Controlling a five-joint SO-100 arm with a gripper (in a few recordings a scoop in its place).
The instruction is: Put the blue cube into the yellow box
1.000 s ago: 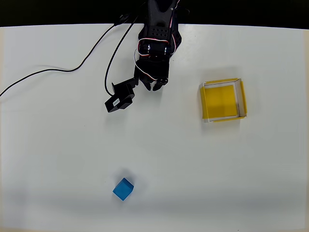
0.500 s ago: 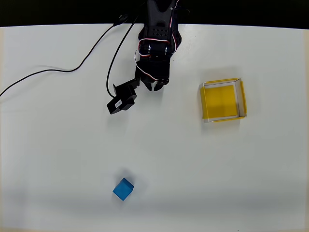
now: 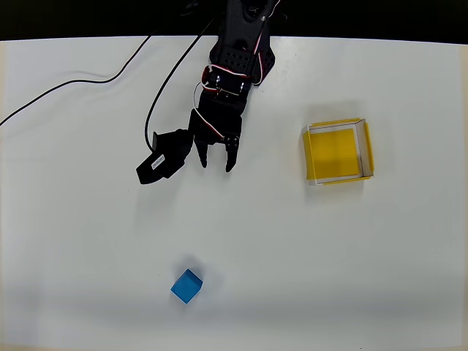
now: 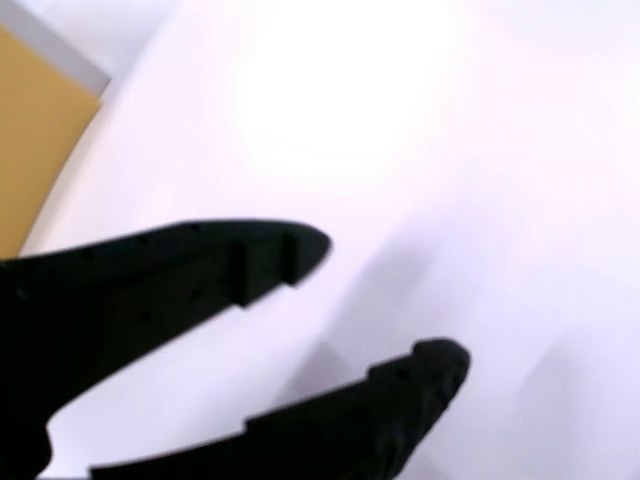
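Note:
The blue cube [image 3: 186,286] rests on the white table near the front, left of centre in the overhead view. The yellow box [image 3: 338,151] sits at the right, open-topped and with nothing in it. My black gripper [image 3: 216,164] hangs at the upper middle, well above the cube in the picture and left of the box. Its two fingers are spread with nothing between them. In the wrist view the gripper [image 4: 385,300] shows as two dark fingers apart over bare white table.
A black cable [image 3: 88,77] trails across the table's upper left from the arm. The black camera block [image 3: 159,164] sticks out to the left of the gripper in the overhead view. In the wrist view part of the yellow box shows at the upper left corner.
The gripper has reached forward, down the picture toward the cube, and its fingers have spread apart. The cable has shifted. Cube and box have not moved.

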